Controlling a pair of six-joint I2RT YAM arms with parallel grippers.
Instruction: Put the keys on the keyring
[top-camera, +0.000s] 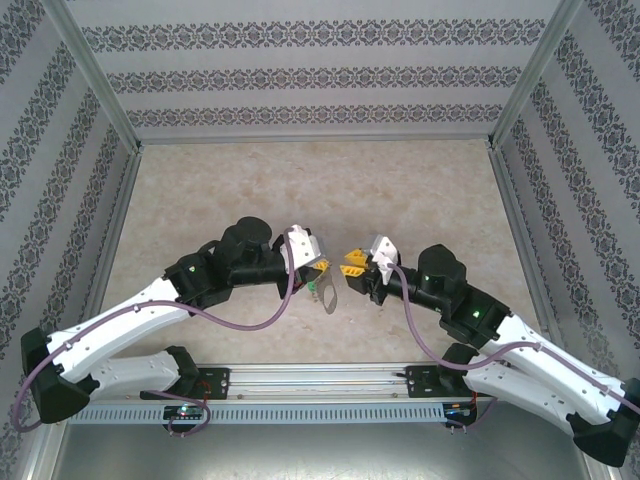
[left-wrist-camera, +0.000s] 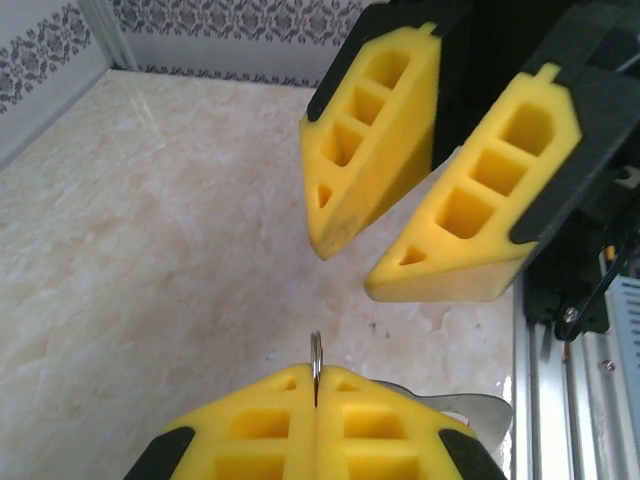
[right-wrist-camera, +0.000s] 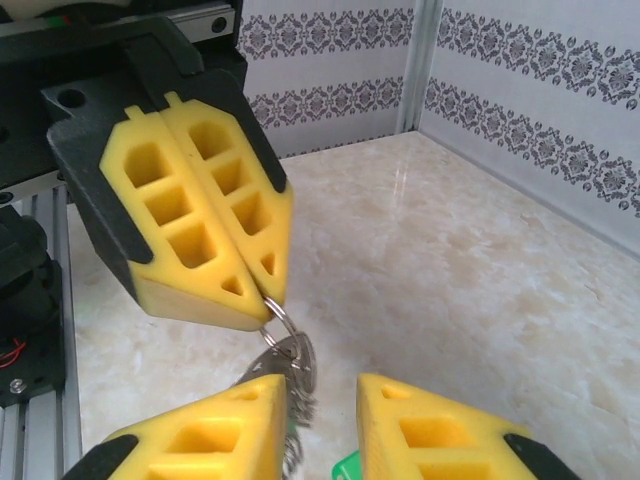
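Note:
My left gripper (left-wrist-camera: 316, 378) is shut on the thin wire ring of the keyring (right-wrist-camera: 277, 318), held above the table. Below that ring hang a dull metal loop (right-wrist-camera: 297, 358) and a fine chain (right-wrist-camera: 297, 415). The key's green head (right-wrist-camera: 348, 468) shows at the bottom edge, under the chain. My right gripper (right-wrist-camera: 322, 385) faces the left one from close by, its jaws part open and still short of the hanging chain, with nothing pinched. From above, the left gripper (top-camera: 322, 265) and right gripper (top-camera: 350, 266) nearly meet, and the keyring (top-camera: 326, 296) dangles beneath them.
The marble-patterned table (top-camera: 320, 190) stretches away behind both grippers. Patterned walls (top-camera: 320, 70) close in the back and sides. A metal rail (top-camera: 320, 378) runs along the near edge by the arm bases.

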